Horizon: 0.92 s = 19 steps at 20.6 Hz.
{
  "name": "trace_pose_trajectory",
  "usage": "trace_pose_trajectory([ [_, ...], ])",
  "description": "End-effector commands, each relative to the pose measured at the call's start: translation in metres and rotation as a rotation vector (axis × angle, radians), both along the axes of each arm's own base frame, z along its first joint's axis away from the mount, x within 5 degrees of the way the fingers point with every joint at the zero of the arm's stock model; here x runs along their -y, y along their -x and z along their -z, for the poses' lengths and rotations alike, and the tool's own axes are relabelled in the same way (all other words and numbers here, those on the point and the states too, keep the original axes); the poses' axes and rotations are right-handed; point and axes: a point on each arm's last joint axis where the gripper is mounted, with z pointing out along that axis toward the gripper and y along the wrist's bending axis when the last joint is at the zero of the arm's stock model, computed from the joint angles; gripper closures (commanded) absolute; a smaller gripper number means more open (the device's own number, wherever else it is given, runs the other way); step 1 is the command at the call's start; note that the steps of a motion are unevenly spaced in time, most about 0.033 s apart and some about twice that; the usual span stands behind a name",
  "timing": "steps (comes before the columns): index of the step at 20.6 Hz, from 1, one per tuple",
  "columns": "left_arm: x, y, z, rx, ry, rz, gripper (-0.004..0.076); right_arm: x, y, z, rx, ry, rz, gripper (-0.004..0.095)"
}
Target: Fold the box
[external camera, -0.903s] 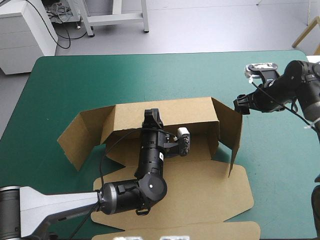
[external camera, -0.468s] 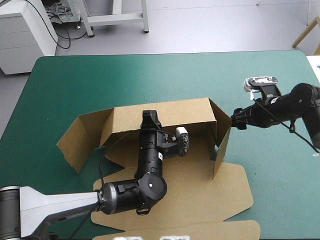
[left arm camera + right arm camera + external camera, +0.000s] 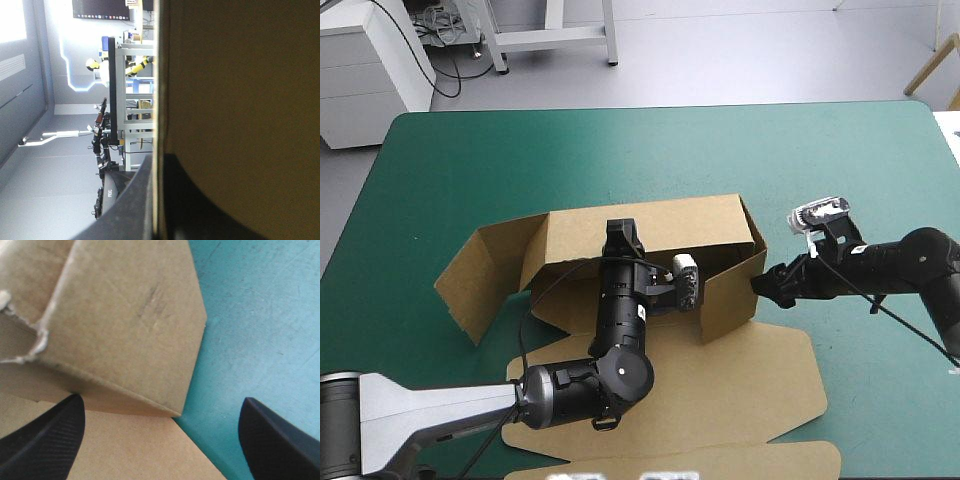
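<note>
Box (image 3: 740, 370) is lying mid-table on the teal-green cover (image 3: 520, 160), far wall raised, right-end flap angled inward. The far wall is pinched between the left gripper's (image 3: 623, 235) fingers. The right gripper (image 3: 766, 285), fingers spread, is held against the flap's outer face.

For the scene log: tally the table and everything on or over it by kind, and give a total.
Brown box: 1
Black grippers: 2, the left gripper and the right gripper
Teal-green table: 1
Total: 4
</note>
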Motion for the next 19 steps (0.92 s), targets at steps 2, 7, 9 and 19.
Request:
trace_pose_trajectory([
  [2, -0.004, 0.002, -0.034, 0.161, 0.047, 0.015, 0.0734, -0.003, 0.004, -0.013, 0.096, -0.052, -0.017, 0.0149],
  [7, -0.004, 0.002, -0.033, 0.158, 0.049, 0.013, 0.0734, -0.027, 0.004, -0.012, 0.169, -0.042, -0.058, 0.0149],
  [9, -0.004, 0.002, -0.033, 0.158, 0.049, 0.013, 0.0734, -0.045, 0.006, -0.007, 0.256, -0.016, -0.016, 0.0149],
  [19, -0.006, 0.002, -0.035, 0.177, 0.042, -0.012, 0.0734, -0.068, 0.026, 0.002, 0.484, -0.041, 0.086, 0.0203],
])
